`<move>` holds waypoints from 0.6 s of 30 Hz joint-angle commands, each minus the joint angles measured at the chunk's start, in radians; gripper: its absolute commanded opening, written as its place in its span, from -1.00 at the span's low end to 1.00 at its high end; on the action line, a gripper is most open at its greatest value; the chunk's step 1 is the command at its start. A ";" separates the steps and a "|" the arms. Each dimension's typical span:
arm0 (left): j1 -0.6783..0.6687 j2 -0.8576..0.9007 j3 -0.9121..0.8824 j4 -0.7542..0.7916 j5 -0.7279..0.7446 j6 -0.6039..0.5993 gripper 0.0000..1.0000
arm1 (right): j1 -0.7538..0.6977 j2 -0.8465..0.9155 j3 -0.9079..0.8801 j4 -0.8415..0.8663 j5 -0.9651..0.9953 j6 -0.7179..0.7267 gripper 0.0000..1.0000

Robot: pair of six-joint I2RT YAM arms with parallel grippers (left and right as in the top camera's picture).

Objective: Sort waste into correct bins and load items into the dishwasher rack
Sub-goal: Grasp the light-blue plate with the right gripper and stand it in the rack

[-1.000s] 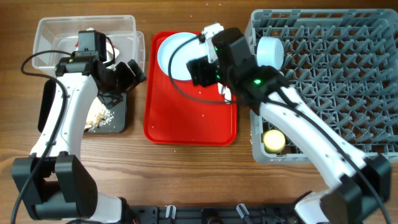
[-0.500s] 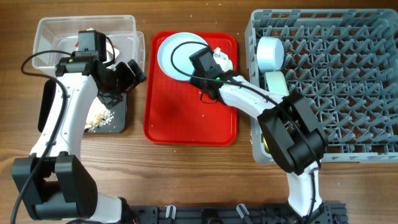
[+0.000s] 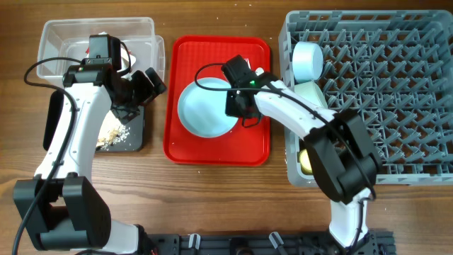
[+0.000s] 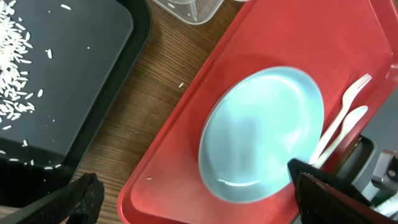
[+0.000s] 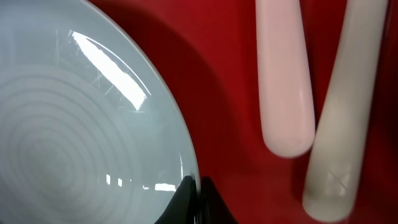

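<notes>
R gripper [image 5: 194, 200] pinched on plate [image 3: 202, 110] rim; fork [image 4: 349, 99], spoon [image 4: 345, 124] just beside it on red tray [image 3: 212, 152], not yet loaded; bowls [image 3: 308, 60], cup [image 3: 309, 161] in rack [image 3: 396, 85]; L gripper [image 3: 150, 81] spread, empty.

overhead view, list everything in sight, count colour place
tub: 1, clear, top left
shallow tray: 1, black, beside tub
food scraps: 1 clump, beige, in shallow tray
serving tray: 1, red, centre
plate: 1, pale blue, on serving tray
fork, spoon: 1 each, white, on serving tray
rack: 1, grey, right
bowls: 2, pale blue-green, in rack
cup: 1, yellow, rack's near corner
left claw: open, beside tub
right claw: shut on plate
</notes>
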 commanded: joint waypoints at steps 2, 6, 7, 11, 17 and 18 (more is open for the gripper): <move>0.005 -0.012 0.010 0.000 0.008 0.001 1.00 | -0.018 -0.264 -0.009 -0.045 0.010 -0.148 -0.92; 0.005 -0.012 0.010 0.000 0.008 0.001 1.00 | -0.029 -0.515 -0.009 -0.129 0.208 -0.170 -0.91; 0.005 -0.012 0.010 0.000 0.008 0.001 1.00 | -0.045 -0.573 -0.009 -0.163 0.287 -0.170 -0.91; 0.005 -0.012 0.010 0.000 0.008 0.001 1.00 | -0.167 -0.753 -0.009 -0.264 0.633 -0.171 -0.92; 0.005 -0.012 0.010 0.000 0.008 0.001 1.00 | -0.290 -0.756 -0.013 -0.220 1.073 -0.481 -0.91; 0.005 -0.012 0.010 0.000 0.008 0.001 1.00 | -0.293 -0.730 -0.013 -0.175 1.104 -0.572 -0.91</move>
